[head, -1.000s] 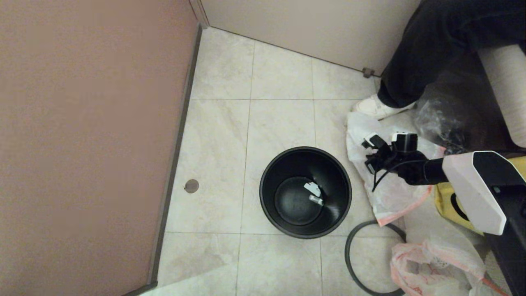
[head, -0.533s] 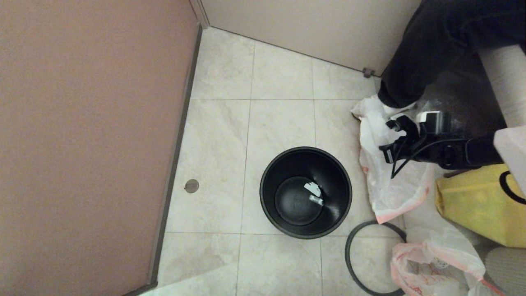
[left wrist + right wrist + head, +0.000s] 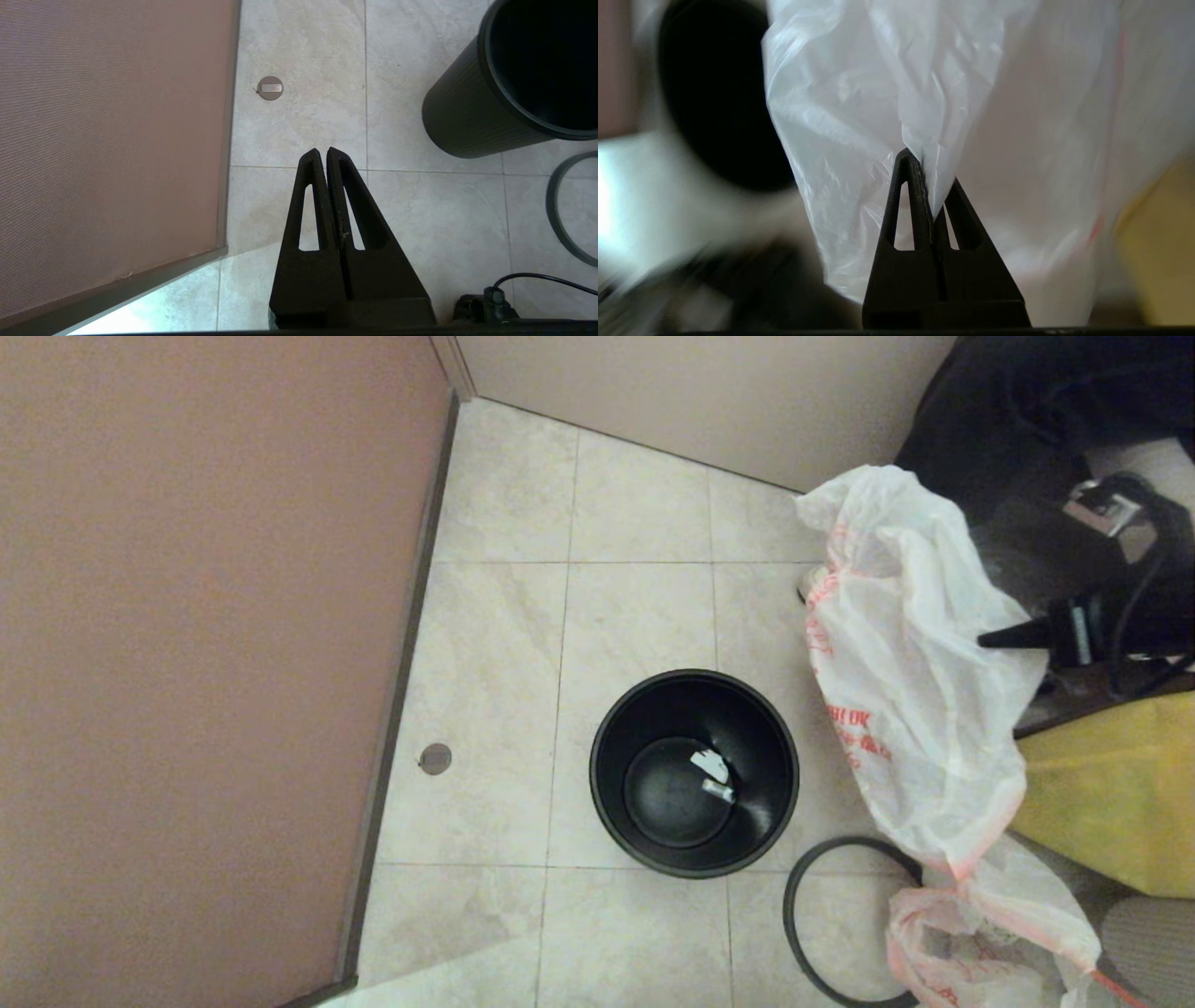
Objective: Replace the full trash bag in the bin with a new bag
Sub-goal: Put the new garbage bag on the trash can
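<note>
Right gripper (image 3: 930,186) is pinching a fold of the new bag (image 3: 910,663), fingers clenched on the thin white plastic. The bag is draping down from the fingertips, its orange-red hem hanging lowest and the red printed characters facing the bin side. The bin (image 3: 694,772) is standing upright on the tile floor (image 3: 569,616), below the right gripper and off to its left, apart from the hanging bag; a couple of small pale scraps are lying on its bottom. The grey rim ring (image 3: 822,933) is lying flat on the floor under the bag's lower end, beside the bin, not on it. The full trash bag (image 3: 971,943) is sitting on the floor below the right gripper, by the ring. A yellow bag (image 3: 1111,793) is sitting just under the right arm. A person's dark clothing (image 3: 1018,411) is showing behind the right gripper.

Left gripper (image 3: 325,156) is parked over bare floor, fingers pressed together, holding nothing. From it, the bin is off to its right and a round metal floor fitting (image 3: 270,87) is ahead, beside the brown partition panel (image 3: 112,140).
</note>
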Robot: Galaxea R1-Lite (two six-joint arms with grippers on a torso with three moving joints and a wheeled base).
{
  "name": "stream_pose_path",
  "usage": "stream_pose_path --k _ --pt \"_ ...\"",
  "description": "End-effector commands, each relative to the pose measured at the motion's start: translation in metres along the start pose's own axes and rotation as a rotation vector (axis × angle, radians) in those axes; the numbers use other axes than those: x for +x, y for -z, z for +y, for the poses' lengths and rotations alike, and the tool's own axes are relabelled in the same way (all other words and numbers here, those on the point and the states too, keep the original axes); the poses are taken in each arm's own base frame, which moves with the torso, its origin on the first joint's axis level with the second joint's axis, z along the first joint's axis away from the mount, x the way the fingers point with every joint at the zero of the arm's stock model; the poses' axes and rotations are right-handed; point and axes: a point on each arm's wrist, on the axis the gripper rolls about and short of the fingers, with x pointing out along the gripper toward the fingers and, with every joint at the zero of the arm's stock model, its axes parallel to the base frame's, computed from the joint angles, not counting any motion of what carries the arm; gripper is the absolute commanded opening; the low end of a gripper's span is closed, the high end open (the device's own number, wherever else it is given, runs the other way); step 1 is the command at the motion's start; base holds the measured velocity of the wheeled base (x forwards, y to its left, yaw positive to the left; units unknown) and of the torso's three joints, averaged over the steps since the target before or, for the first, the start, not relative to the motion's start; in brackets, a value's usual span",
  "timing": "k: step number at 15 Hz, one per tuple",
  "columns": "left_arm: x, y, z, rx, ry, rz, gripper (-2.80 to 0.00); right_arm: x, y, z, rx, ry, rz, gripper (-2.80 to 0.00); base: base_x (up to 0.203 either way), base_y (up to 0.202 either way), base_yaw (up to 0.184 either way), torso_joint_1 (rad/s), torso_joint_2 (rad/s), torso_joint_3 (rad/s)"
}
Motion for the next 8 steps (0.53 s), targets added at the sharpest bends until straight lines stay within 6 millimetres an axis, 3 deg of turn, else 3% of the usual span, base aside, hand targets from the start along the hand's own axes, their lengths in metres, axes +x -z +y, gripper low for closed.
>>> stream_pose_path --k 1,5,8 --pt "0.000 0.000 0.000 -0.001 -0.001 0.001 -2.80 -0.079 0.014 0.051 0.016 -0.062 0.079 -2.80 0.000 0.000 0.000 0.000 0.00 0.000" --pt "0.000 0.000 0.000 -0.001 -0.001 0.003 -2.80 -0.128 0.034 0.095 0.051 -0.193 0.294 -2.80 0.000 0.000 0.000 0.000 0.00 0.000" --pt "0.000 0.000 0.000 -0.001 -0.001 0.001 -2.80 -0.143 0.038 0.107 0.025 -0.182 0.402 -2.80 0.000 0.000 0.000 0.000 0.00 0.000"
